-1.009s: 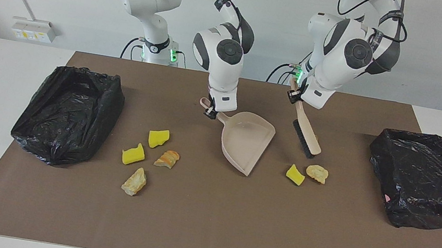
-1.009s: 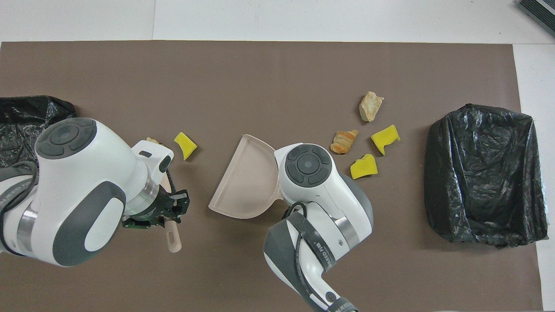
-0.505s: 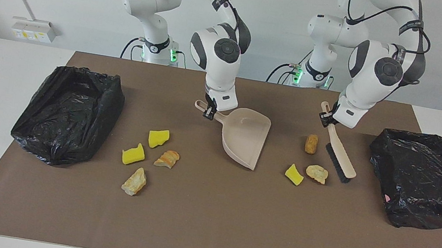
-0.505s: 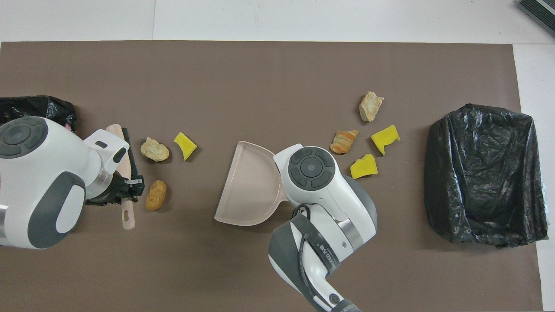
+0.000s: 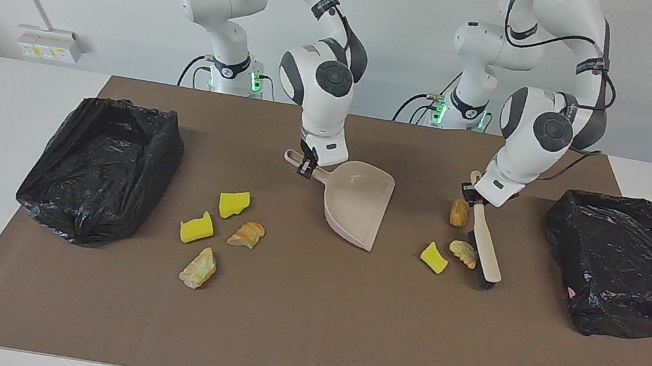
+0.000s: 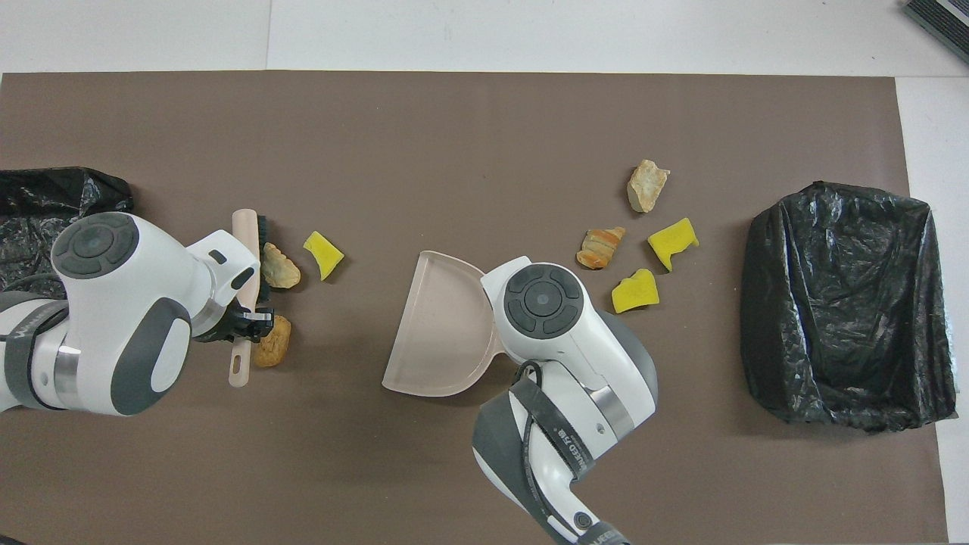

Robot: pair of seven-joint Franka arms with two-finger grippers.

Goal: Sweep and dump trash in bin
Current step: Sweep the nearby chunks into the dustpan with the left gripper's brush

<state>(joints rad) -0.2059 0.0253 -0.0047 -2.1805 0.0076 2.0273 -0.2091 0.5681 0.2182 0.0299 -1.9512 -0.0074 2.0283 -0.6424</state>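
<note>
My left gripper [image 5: 475, 197] is shut on the handle of the beige black-bristled brush [image 5: 484, 247]. Its bristles rest against a tan lump [image 5: 463, 252], on the side toward the left arm's end. A yellow sponge chunk [image 5: 434, 257] and a brown lump [image 5: 459, 212] lie close by. My right gripper [image 5: 307, 164] is shut on the handle of the beige dustpan [image 5: 357, 211], whose mouth points toward that trash. Several more scraps lie toward the right arm's end: two yellow chunks [image 5: 234, 203] [image 5: 197, 226], an orange lump [image 5: 246, 233] and a tan lump [image 5: 199, 267].
One black-bag-lined bin [image 5: 103, 167] stands at the right arm's end of the brown mat. Another black-bag-lined bin [image 5: 627, 263] stands at the left arm's end, beside the brush. The overhead view shows the brush [image 6: 246, 250] and the dustpan [image 6: 443, 325].
My left gripper carried the brush from beside the dustpan toward the left arm's end, then set it against the tan lump. The brown lump came into view. The dustpan turned slightly.
</note>
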